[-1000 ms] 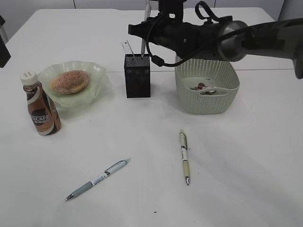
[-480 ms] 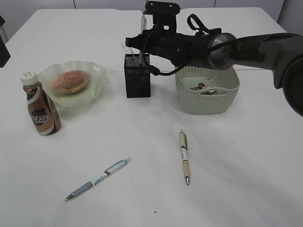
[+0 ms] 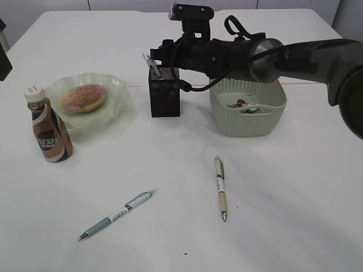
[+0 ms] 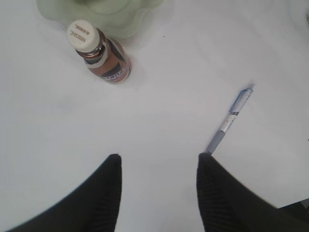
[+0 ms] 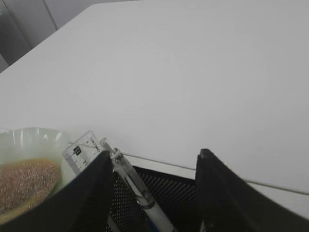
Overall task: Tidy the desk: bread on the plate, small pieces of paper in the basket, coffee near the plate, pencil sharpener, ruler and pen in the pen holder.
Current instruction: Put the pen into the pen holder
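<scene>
right gripper (image 5: pixel 152 193) held with jaws apart over pen holder (image 3: pixel 164 92), pen (image 5: pixel 133 183) and ruler (image 5: pixel 82 152) leaned inside, left gripper (image 4: pixel 159 186) spread above desk (image 4: pixel 164 121)

Even, bright overhead light washed the white table (image 3: pixel 283 215) nearly featureless, with only soft shadows beside the coffee bottle (image 3: pixel 47 126) and pen holder (image 3: pixel 164 90). The wrist views looked soft (the near gripper fingers (image 4: pixel 108 193) especially blurred).
</scene>
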